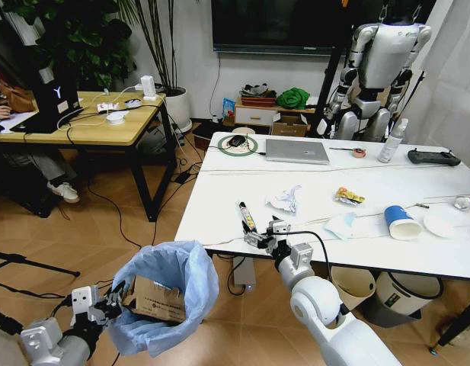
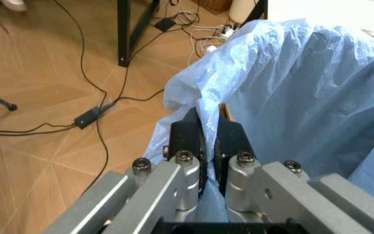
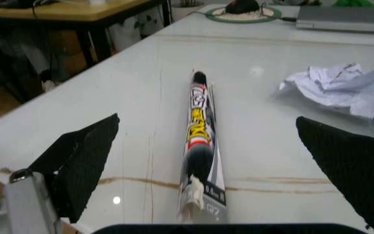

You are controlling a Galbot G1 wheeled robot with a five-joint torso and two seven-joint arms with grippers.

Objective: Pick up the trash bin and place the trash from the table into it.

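Reaching for a wrapped stick packet at the surface's near edge.
Right end effector gapes wide astride the packet; centre it before closing. Left end effector pinches the trash bin liner, holding it below the white surface.

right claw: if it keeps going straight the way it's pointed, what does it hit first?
Most likely the long narrow packet: it lies on the table lengthwise between the open fingers of the right claw, so they may straddle it. Crumpled paper sits farther off to one side. Depth is uncertain.
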